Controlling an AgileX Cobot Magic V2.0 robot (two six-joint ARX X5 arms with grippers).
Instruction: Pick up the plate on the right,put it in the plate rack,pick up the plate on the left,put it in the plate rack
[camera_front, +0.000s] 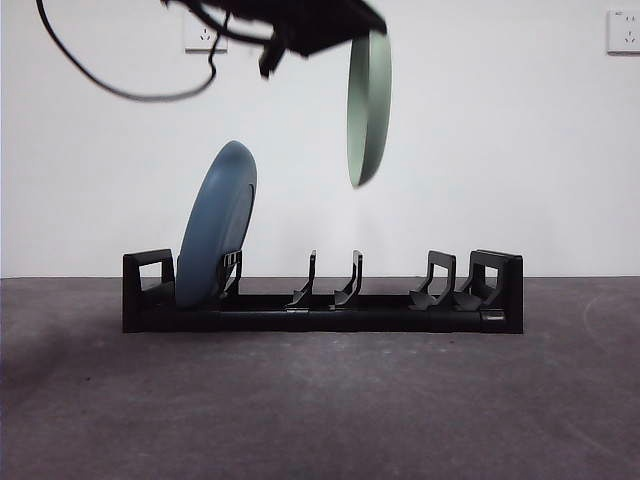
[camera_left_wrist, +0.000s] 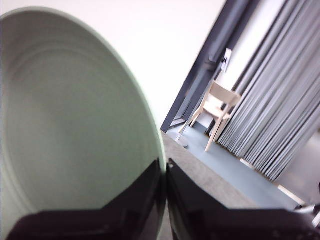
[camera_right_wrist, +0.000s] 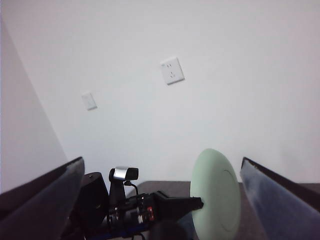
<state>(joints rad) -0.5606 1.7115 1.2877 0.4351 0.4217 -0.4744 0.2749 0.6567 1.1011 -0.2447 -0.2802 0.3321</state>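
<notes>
Green plate (camera_front: 368, 108): held on edge in the air, above the right half of the rack and clear of it; its lower rim hangs above the middle prongs.
Left gripper (camera_left_wrist: 165, 167): clamped on the green plate's rim, one black jaw on each face, as seen in the left wrist view; in the front view the dark arm is seen entering from the top edge.
Blue plate (camera_front: 216, 224): stood on edge in the leftmost slot of the rack, leaning to the right against a prong.
Plate rack (camera_front: 322, 300): set on the dark table (camera_front: 320, 410), long side facing the front camera; the middle and right slots are unfilled.
Right gripper (camera_right_wrist: 160, 200): held off to the side with jaws spread wide and nothing between them; the green plate is seen from it at a distance.
Background: a white wall with a socket (camera_front: 205, 36) at upper left.
</notes>
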